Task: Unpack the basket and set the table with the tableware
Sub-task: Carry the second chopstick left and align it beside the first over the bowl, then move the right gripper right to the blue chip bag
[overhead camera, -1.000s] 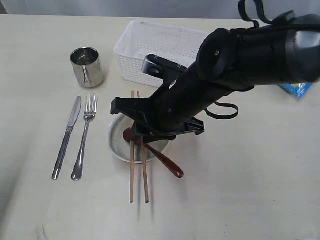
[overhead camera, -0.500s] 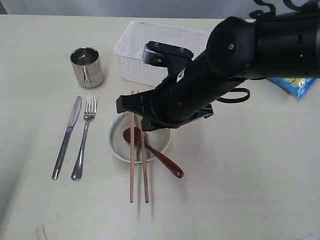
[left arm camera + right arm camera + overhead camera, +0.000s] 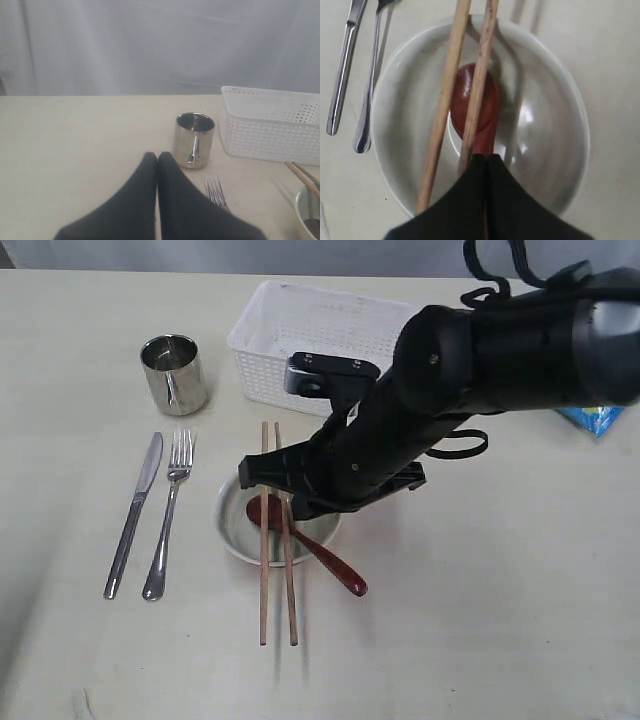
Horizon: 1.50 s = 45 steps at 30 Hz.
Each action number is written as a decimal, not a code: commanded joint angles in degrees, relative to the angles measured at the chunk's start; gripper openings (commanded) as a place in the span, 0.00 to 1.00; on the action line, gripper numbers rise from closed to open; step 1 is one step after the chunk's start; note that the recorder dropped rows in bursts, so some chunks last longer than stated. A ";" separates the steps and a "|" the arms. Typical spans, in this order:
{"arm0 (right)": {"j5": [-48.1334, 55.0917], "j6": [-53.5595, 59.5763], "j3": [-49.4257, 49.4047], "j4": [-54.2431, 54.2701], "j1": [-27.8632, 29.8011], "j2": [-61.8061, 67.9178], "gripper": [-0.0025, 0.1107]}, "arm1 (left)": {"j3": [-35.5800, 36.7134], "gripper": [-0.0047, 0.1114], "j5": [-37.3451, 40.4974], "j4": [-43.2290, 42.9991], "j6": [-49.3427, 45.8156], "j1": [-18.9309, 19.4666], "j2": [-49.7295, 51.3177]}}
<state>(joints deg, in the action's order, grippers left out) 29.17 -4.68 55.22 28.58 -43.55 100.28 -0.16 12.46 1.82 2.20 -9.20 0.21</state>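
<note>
A plain cream table (image 3: pixel 480 620) fills the exterior view. The white lattice basket (image 3: pixel 270 380) stands at its far side, near the middle. To the left of it is a shiny steel cup (image 3: pixel 175 373), and below the cup a knife (image 3: pixel 135 512) and fork (image 3: pixel 168 515) lie side by side. A cream bowl (image 3: pixel 232 535) sits in the middle with a pair of wooden chopsticks (image 3: pixel 264 590) laid across it. A reddish-brown spoon (image 3: pixel 335 568) rests in the bowl with its handle over the rim. The black right arm (image 3: pixel 480 360) reaches in over the bowl and hides its own fingertips. A blue bag (image 3: pixel 592 420) peeks out at the right edge.

In the left wrist view, against a pale grey backdrop, the left gripper (image 3: pixel 157 157) hangs above the table with its fingers pressed together on nothing. The cup (image 3: pixel 195 140), the basket (image 3: pixel 272 125) and the fork's tines (image 3: pixel 216 192) lie beyond it.

The right wrist view looks straight down into the bowl (image 3: pixel 555 100). The right gripper (image 3: pixel 485 159) has its fingers tight together over the spoon's (image 3: pixel 474 105) handle, beside the chopsticks (image 3: pixel 445 95). Whether they touch the spoon cannot be told.
</note>
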 commanded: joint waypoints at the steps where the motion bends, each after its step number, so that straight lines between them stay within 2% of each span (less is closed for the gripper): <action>1: 0.23 -0.03 0.06 -0.45 -0.01 0.07 0.02 | 0.16 0.04 -0.36 -0.11 -0.02 -0.06 -0.21; 12: 1.07 0.11 0.06 -0.46 -0.15 2.14 0.02 | 0.16 0.04 -0.36 -0.11 -0.02 -0.06 -0.21; 18: -1.16 0.78 0.06 -0.46 -3.41 2.14 0.02 | 0.16 0.04 -0.36 -0.11 -0.02 -0.06 -0.21; 30: -2.26 0.78 0.06 -0.43 -3.27 1.93 0.02 | 0.16 0.04 -0.36 -0.11 -0.02 -0.06 -0.21; 34: -1.16 -0.15 1.88 -4.43 -3.12 0.95 0.02 | 0.16 0.04 -0.36 -0.11 -0.02 -0.06 -0.21; 39: 2.90 -1.06 6.39 -8.22 0.23 -2.10 0.02 | 0.16 0.04 -0.36 -0.11 -0.02 -0.06 -0.21; 45: 9.27 -1.06 11.40 -15.72 8.38 -7.35 0.02 | 0.16 0.04 -0.36 0.15 -0.02 -0.06 -0.21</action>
<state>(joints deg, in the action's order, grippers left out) 35.41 -5.57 64.78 17.18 -38.59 95.29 -0.16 12.46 1.71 2.20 -9.20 0.21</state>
